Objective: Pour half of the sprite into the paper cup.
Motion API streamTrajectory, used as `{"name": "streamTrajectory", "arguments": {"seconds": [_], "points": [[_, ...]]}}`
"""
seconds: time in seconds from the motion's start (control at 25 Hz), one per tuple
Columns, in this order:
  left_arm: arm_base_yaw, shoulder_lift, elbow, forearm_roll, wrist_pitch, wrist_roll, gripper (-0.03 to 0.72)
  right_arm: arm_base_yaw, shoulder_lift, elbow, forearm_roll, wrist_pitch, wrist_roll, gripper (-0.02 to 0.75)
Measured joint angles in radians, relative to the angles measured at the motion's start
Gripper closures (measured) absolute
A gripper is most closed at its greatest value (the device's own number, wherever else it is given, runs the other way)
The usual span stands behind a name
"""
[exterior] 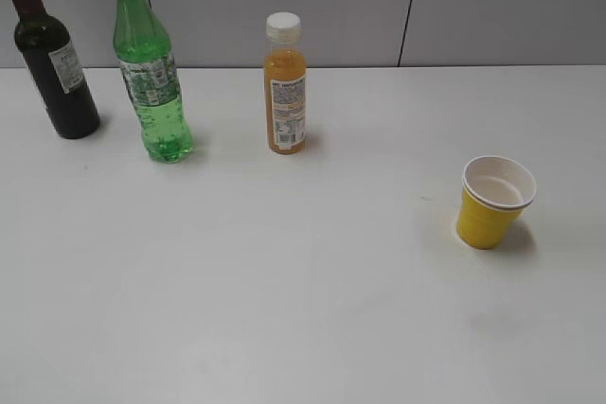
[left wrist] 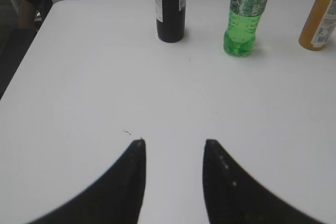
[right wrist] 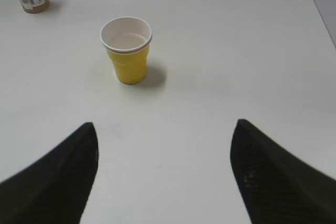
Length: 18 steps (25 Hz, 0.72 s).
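White table with upright sprite and paper cup well apart; both pincers spread, empty

Bright even light, soft short shadows, slightly soft focus

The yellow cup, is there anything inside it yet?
No drink shows inside the yellow cup. The right wrist view looks down into it and shows only a white inside and bottom. The green bottle stands far off with its soda inside it.
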Motion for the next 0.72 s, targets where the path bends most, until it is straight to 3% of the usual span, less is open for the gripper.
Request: {"name": "streamTrajectory", "arguments": {"seconds": [0.72], "points": [[0.000,0.000,0.000,0.000,0.000,0.000,0.405,0.000,0.000,-0.004,0.000,-0.004,0.000,0.146]]}}
